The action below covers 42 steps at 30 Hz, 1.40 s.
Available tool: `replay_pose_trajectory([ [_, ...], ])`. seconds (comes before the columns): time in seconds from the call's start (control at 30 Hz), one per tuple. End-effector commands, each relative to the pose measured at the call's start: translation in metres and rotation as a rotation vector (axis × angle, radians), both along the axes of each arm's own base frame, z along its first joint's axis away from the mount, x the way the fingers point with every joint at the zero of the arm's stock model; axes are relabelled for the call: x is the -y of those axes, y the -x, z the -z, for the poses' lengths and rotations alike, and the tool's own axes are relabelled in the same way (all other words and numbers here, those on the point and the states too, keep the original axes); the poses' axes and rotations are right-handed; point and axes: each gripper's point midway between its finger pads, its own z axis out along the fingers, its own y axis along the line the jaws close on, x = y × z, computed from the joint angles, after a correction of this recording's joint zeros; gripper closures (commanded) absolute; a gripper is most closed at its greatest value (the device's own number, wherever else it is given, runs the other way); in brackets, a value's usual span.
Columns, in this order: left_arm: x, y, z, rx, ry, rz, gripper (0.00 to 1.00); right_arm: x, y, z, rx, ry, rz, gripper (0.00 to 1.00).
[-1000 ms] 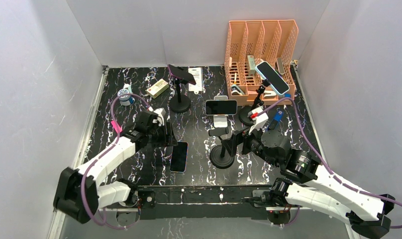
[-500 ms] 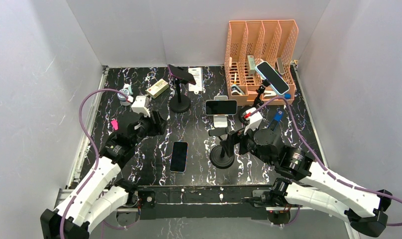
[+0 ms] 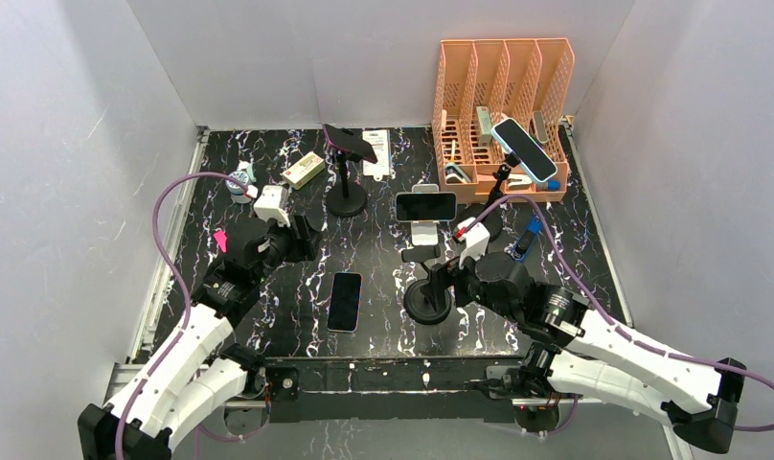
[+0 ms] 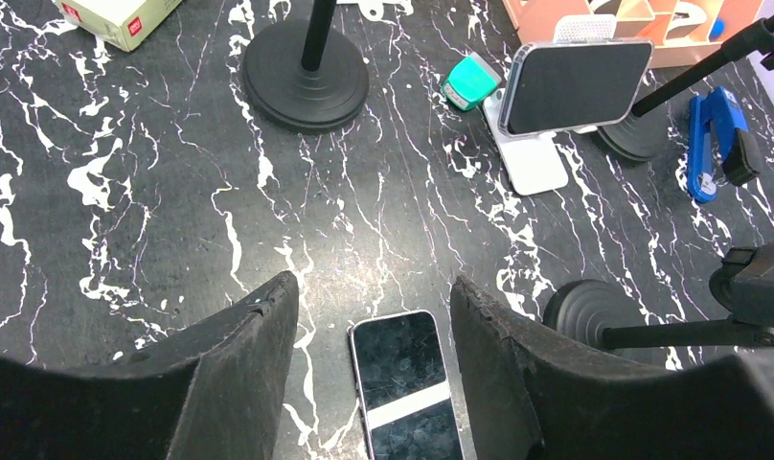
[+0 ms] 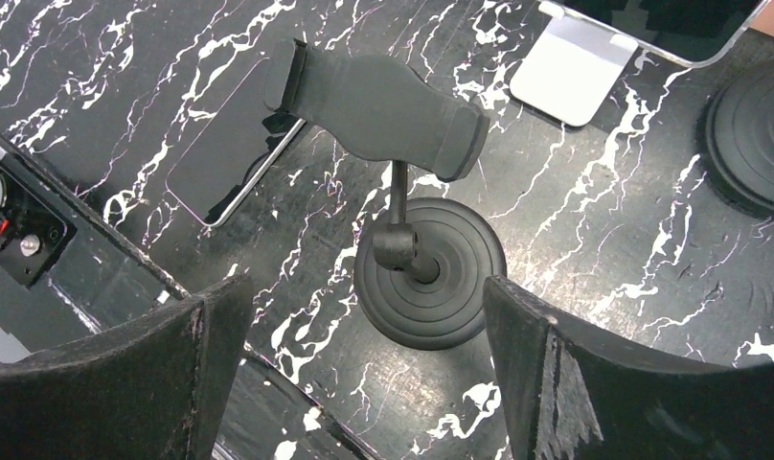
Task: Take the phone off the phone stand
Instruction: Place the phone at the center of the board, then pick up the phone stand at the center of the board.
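A dark phone [image 3: 345, 301] lies flat on the black marble table, apart from both grippers. It shows in the left wrist view [image 4: 407, 383] and the right wrist view [image 5: 228, 144]. An empty black phone stand [image 3: 428, 287] stands to its right, with its clamp head [image 5: 378, 101] over a round base [image 5: 431, 283]. My left gripper [image 3: 302, 235] is open and empty, raised above and behind the phone [image 4: 374, 316]. My right gripper [image 3: 450, 278] is open and empty, just right of the stand and above its base [image 5: 364, 316].
A white stand holds a phone [image 3: 425, 206] at mid-table. A black stand with a phone [image 3: 350, 144] stands at the back. Another phone on a stand [image 3: 524, 149] sits before the orange organizer [image 3: 503, 96]. A blue stapler [image 3: 527, 238] and a small box [image 3: 304, 170] lie nearby.
My left gripper has risen and drawn back from the flat phone, which stays on the table. My right gripper has lowered toward the empty stand.
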Motion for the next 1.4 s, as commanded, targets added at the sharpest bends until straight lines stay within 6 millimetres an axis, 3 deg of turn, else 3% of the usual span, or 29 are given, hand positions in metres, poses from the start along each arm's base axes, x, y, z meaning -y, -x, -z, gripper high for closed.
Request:
replay_pose_trajectory([
  [0.0, 0.003, -0.002, 0.001, 0.005, 0.0, 0.015, 0.44, -0.01, -0.001, -0.006, 0.022, -0.049, -0.023, 0.05],
  [0.27, 0.003, -0.002, 0.002, 0.003, 0.005, 0.016, 0.45, -0.008, -0.024, 0.006, 0.056, 0.028, 0.073, 0.12],
  [0.53, 0.0, 0.0, 0.001, 0.008, 0.0, 0.007, 0.45, -0.017, -0.035, 0.016, 0.085, 0.074, 0.073, 0.29],
  [0.73, 0.002, -0.001, 0.001, 0.006, 0.007, 0.012, 0.45, -0.022, -0.035, 0.027, 0.068, 0.094, 0.056, 0.37],
  [1.03, 0.003, 0.0, 0.001, 0.008, 0.012, 0.015, 0.45, -0.02, -0.033, 0.034, 0.045, 0.113, 0.06, 0.4],
  [1.37, 0.004, 0.001, 0.0, 0.007, 0.019, 0.021, 0.45, -0.016, -0.032, 0.033, 0.041, 0.113, 0.07, 0.6],
])
